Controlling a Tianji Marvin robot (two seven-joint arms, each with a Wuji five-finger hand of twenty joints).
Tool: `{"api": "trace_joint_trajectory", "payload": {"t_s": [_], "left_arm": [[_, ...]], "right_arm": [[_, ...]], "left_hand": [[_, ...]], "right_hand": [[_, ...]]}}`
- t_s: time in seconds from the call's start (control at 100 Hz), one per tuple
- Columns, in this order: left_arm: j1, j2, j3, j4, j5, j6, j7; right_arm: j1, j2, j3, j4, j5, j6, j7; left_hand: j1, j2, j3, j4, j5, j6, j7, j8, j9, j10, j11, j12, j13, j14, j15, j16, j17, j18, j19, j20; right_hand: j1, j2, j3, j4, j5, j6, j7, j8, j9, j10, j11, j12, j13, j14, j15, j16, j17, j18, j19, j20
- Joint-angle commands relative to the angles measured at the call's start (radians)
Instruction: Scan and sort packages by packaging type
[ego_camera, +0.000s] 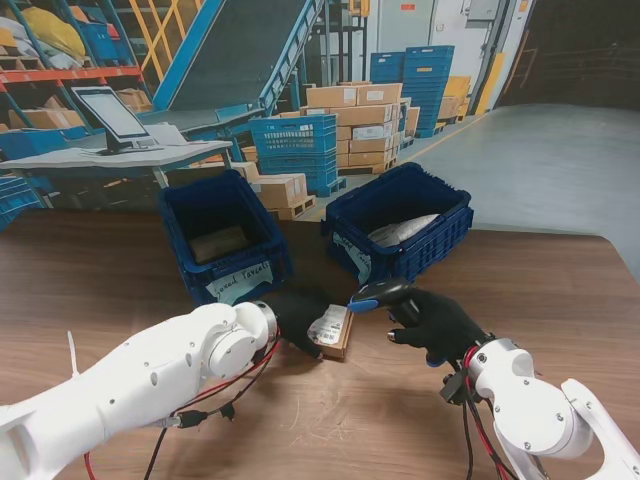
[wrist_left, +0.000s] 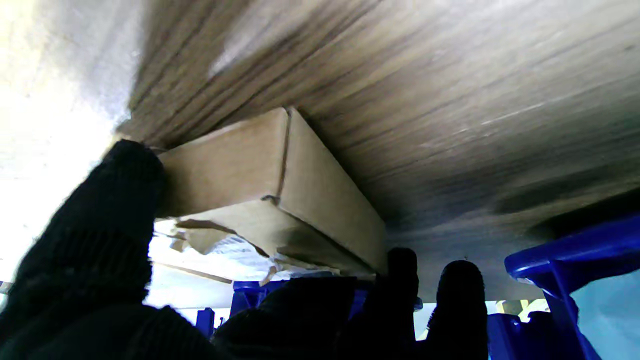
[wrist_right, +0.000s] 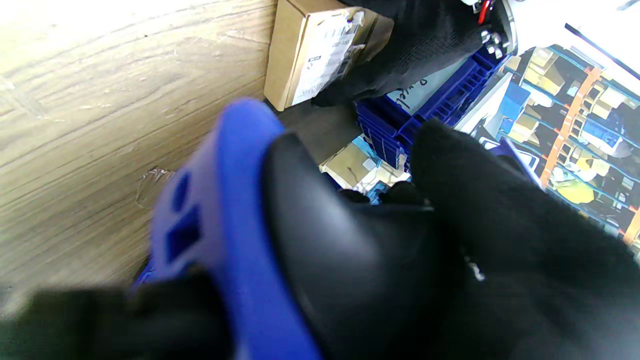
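The left hand (ego_camera: 296, 318) held a small cardboard box (ego_camera: 333, 331) tilted on the wooden table (ego_camera: 560, 290), label facing up. The right hand (ego_camera: 440, 325), closed around the barcode scanner (ego_camera: 380, 294), sat just right of it, scanner nose pointing left at the label.

The fingers (wrist_left: 100, 235) cover part of the box (wrist_left: 265, 200); the scanner (wrist_right: 240, 240) between the right fingers (wrist_right: 500, 235) is blurred.
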Motion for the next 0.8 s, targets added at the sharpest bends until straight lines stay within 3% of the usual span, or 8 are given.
{"api": "trace_joint_trajectory", "payload": {"t_s": [0.0, 0.11, 0.23, 0.28, 0.3, 0.32, 0.42, 0.79], "left_arm": [[0.025, 0.000, 0.013, 0.013, 0.006, -0.010, -0.022], [0.052, -0.006, -0.010, 0.035, 0.024, -0.026, 0.047], [0.068, -0.007, -0.023, 0.042, 0.036, -0.036, 0.078], [0.073, -0.008, -0.028, 0.044, 0.037, -0.037, 0.086], [0.075, -0.008, -0.030, 0.045, 0.038, -0.038, 0.090], [0.078, -0.009, -0.033, 0.046, 0.038, -0.040, 0.096], [0.090, -0.013, -0.043, 0.053, 0.040, -0.043, 0.122], [0.139, 0.004, -0.112, -0.009, 0.060, -0.036, 0.127]], "right_arm": [[-0.008, -0.004, 0.000, -0.010, 0.001, -0.003, 0.013], [-0.008, -0.004, 0.000, -0.011, 0.000, -0.003, 0.012], [-0.008, -0.004, 0.000, -0.011, -0.001, -0.002, 0.011], [-0.008, -0.004, -0.001, -0.011, -0.001, -0.003, 0.010], [-0.007, -0.004, -0.001, -0.010, -0.001, -0.003, 0.010], [-0.007, -0.004, -0.001, -0.010, -0.001, -0.004, 0.010], [-0.006, -0.004, -0.002, -0.009, -0.001, -0.005, 0.010], [0.000, -0.004, -0.007, -0.009, -0.006, -0.006, 0.008]], "left_hand": [[0.029, 0.007, 0.142, 0.062, 0.185, -0.124, 0.176, 0.076, 0.139, -0.053, 0.090, 0.039, 0.090, -0.024, 0.059, 0.032, 0.012, 0.026, 0.036, 0.017], [0.090, -0.034, 0.241, 0.076, 0.334, -0.215, 0.305, 0.190, 0.300, -0.105, 0.226, 0.124, 0.224, -0.044, 0.120, 0.104, 0.055, 0.027, 0.097, 0.026], [0.161, -0.050, 0.295, 0.097, 0.359, -0.264, 0.495, 0.322, 0.371, -0.135, 0.363, 0.179, 0.316, -0.054, 0.179, 0.184, 0.088, 0.025, 0.165, 0.033], [0.216, -0.099, 0.312, 0.073, 0.350, -0.287, 0.603, 0.415, 0.403, -0.143, 0.415, 0.206, 0.355, -0.058, 0.211, 0.226, 0.101, 0.025, 0.199, 0.039], [0.226, -0.109, 0.317, 0.064, 0.350, -0.290, 0.624, 0.419, 0.413, -0.144, 0.416, 0.249, 0.362, -0.058, 0.215, 0.237, 0.104, 0.026, 0.207, 0.038], [0.268, -0.139, 0.322, 0.047, 0.351, -0.305, 0.696, 0.426, 0.457, -0.148, 0.406, 0.378, 0.389, -0.062, 0.234, 0.265, 0.113, 0.026, 0.230, 0.039], [0.351, -0.170, 0.322, 0.042, 0.365, -0.349, 0.903, 0.403, 0.628, -0.169, 0.294, 0.587, 0.464, -0.063, 0.302, 0.341, 0.142, 0.029, 0.292, 0.047], [0.382, -0.172, 0.339, 0.048, 0.389, -0.360, 1.013, 0.390, 0.681, -0.168, 0.353, 0.634, 0.513, -0.062, 0.368, 0.405, 0.158, 0.035, 0.334, 0.050]], "right_hand": [[0.089, 0.028, 0.025, 0.001, 0.004, -0.045, 0.007, -0.001, 0.014, 0.043, 0.018, 0.008, 0.067, -0.088, 0.060, 0.032, 0.001, -0.002, 0.012, 0.007], [0.088, 0.029, 0.024, 0.001, 0.004, -0.045, 0.007, -0.001, 0.014, 0.043, 0.018, 0.008, 0.067, -0.087, 0.060, 0.032, 0.002, -0.001, 0.013, 0.007], [0.089, 0.029, 0.025, 0.001, 0.004, -0.045, 0.006, -0.001, 0.014, 0.043, 0.018, 0.008, 0.067, -0.088, 0.060, 0.032, 0.001, -0.003, 0.013, 0.007], [0.089, 0.029, 0.025, 0.001, 0.004, -0.045, 0.006, -0.001, 0.014, 0.043, 0.018, 0.008, 0.067, -0.088, 0.060, 0.032, 0.002, -0.002, 0.013, 0.008], [0.089, 0.029, 0.024, 0.001, 0.004, -0.045, 0.006, -0.001, 0.014, 0.043, 0.018, 0.008, 0.067, -0.087, 0.060, 0.032, 0.002, -0.002, 0.013, 0.008], [0.089, 0.029, 0.024, 0.001, 0.004, -0.045, 0.006, -0.001, 0.014, 0.043, 0.018, 0.008, 0.066, -0.087, 0.060, 0.032, 0.002, -0.001, 0.013, 0.008], [0.089, 0.029, 0.024, 0.001, 0.004, -0.045, 0.006, -0.001, 0.014, 0.043, 0.018, 0.008, 0.067, -0.087, 0.060, 0.032, 0.001, -0.004, 0.012, 0.007], [0.089, 0.029, 0.024, 0.001, 0.004, -0.045, 0.006, -0.001, 0.014, 0.043, 0.018, 0.008, 0.067, -0.086, 0.060, 0.032, 0.001, -0.002, 0.013, 0.007]]}}
